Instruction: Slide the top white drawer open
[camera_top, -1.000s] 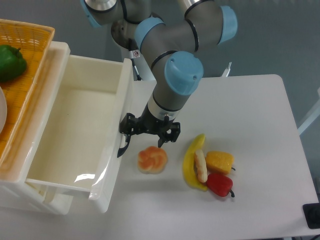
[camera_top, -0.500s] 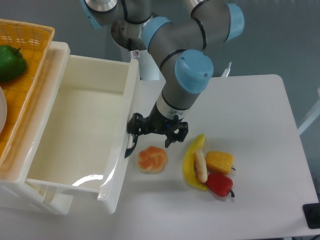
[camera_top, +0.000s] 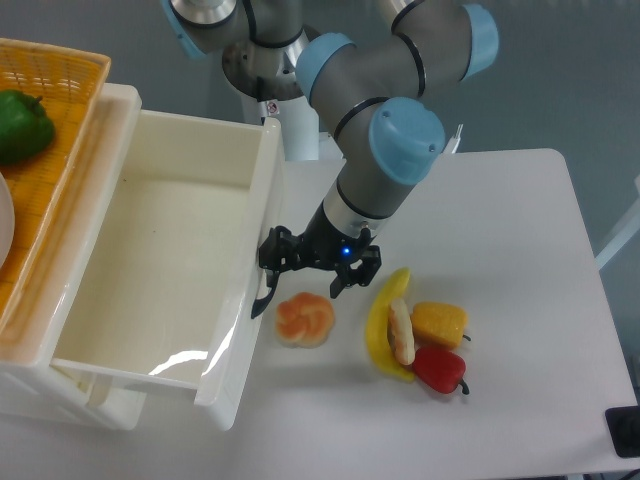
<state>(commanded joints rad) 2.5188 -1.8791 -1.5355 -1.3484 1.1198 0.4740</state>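
Gripper (camera_top: 318, 262) sits low just off the front panel of the top white drawer (camera_top: 170, 270), right at the black handle (camera_top: 264, 297), whose curved bar shows just below and left of the gripper's near side. Fingers look spread rather than closed, one dark prong on each side, but whether one is hooked behind the bar or clear of it can't be read from this angle, so contact with the handle is uncertain; nothing looks carried. The drawer itself is pulled far out from the cabinet (camera_top: 112, 105), inside bare and glossy, front panel hanging over the table (camera_top: 500, 250), so the slide looks basically done or close to it. Risks from here: pulling further could run the drawer off its rails or tip the cabinet forward, since so much of the box already overhangs. The bread roll (camera_top: 305, 320) lies just beside the drawer front and right under the gripper, so any drop or further sweep outward could knock it or shove it into the banana (camera_top: 380, 325); the yellow pepper (camera_top: 440, 322) and red pepper (camera_top: 440, 368) sit just past that. If a finger is caught behind the bar, a straight lift would drag the drawer or wrench the handle. Orange basket (camera_top: 60, 110) with green pepper (camera_top: 22, 125) on top of the cabinet could shift if the cabinet gets jolted.
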